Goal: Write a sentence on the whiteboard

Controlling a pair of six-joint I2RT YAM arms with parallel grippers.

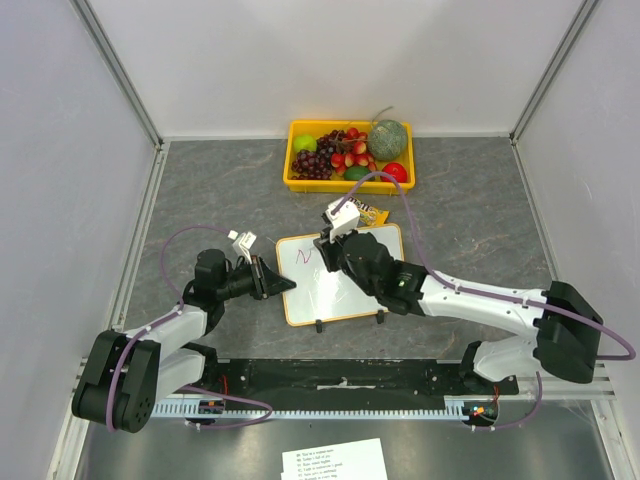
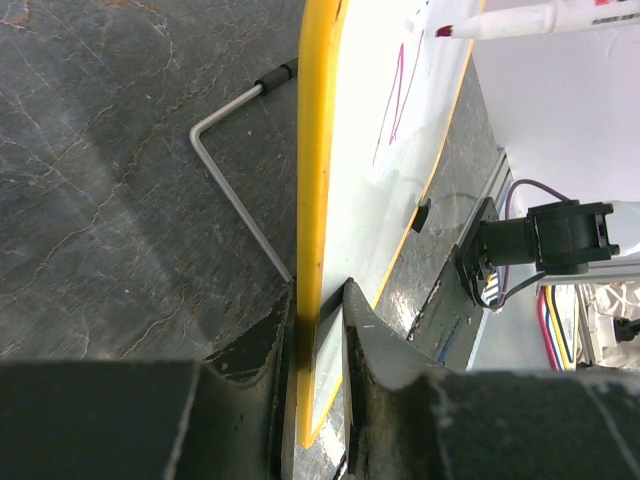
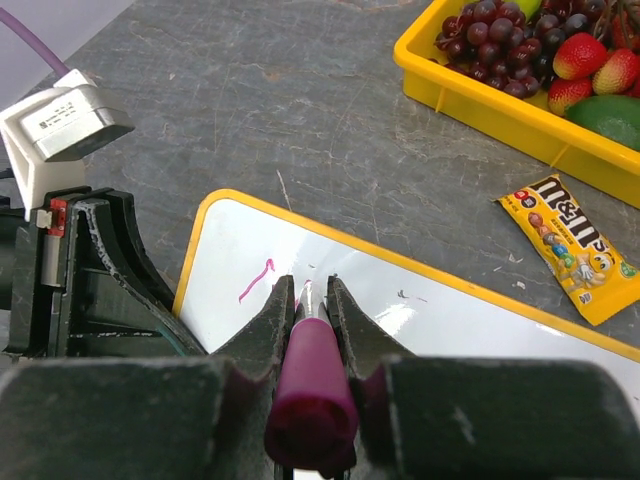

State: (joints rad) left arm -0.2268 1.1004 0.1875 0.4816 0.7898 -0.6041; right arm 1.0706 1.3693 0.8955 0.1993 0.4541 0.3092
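The whiteboard (image 1: 350, 290), glossy white with an orange-yellow frame, stands propped at the table's middle. My left gripper (image 1: 285, 285) is shut on its left edge; in the left wrist view the jaws (image 2: 318, 330) pinch the yellow frame (image 2: 315, 180). My right gripper (image 1: 335, 250) is shut on a purple-pink marker (image 3: 310, 385), its tip (image 2: 445, 31) at the board's upper left. Of the sentence, a few thin pink strokes (image 3: 257, 278) show near that corner (image 2: 400, 95).
A yellow tray (image 1: 300, 180) of fruit sits behind the board, with a yellow M&M's packet (image 3: 570, 245) between them. A bent wire stand leg (image 2: 235, 170) sticks out behind the board. A printed paper sheet (image 1: 333, 462) lies at the near edge.
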